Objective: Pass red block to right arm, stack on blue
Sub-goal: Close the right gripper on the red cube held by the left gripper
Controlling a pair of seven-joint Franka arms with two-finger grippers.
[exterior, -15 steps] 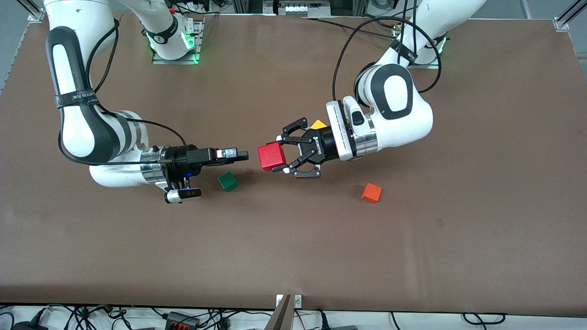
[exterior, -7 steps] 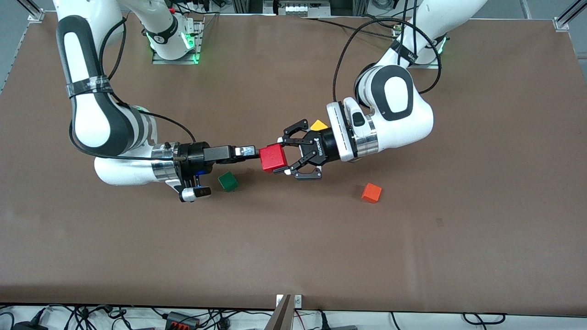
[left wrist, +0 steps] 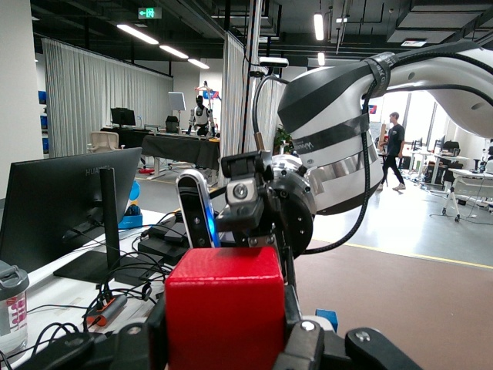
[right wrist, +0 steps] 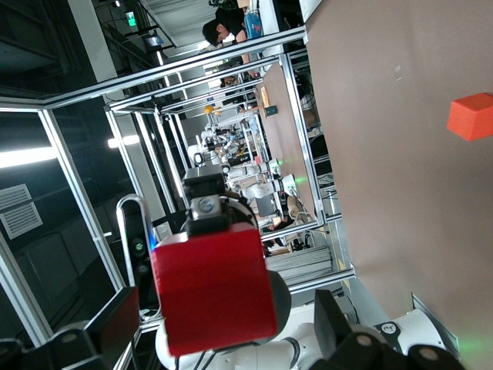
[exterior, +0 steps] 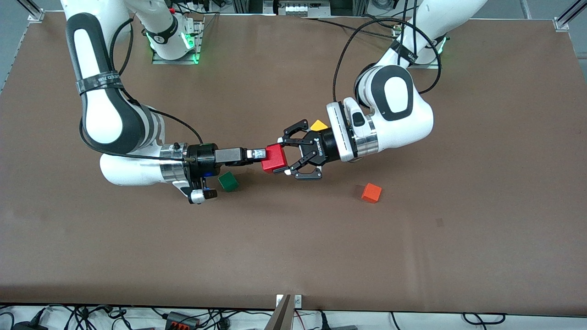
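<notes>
The red block is up in the air over the middle of the table. My left gripper is shut on it. My right gripper is open, level with the block, and its fingertips reach over the block's end from the right arm's side. In the right wrist view the red block sits between my open fingers with gaps on both sides. In the left wrist view the red block fills my jaws. A small blue cube shows on the table under the right arm. In the front view it is mostly hidden.
A green cube lies on the table just under my right gripper. An orange cube lies toward the left arm's end and also shows in the right wrist view. A yellow piece shows beside the left wrist.
My right gripper has moved toward the left arm's end until its open fingers reach the red block. The left gripper has kept the block almost still.
</notes>
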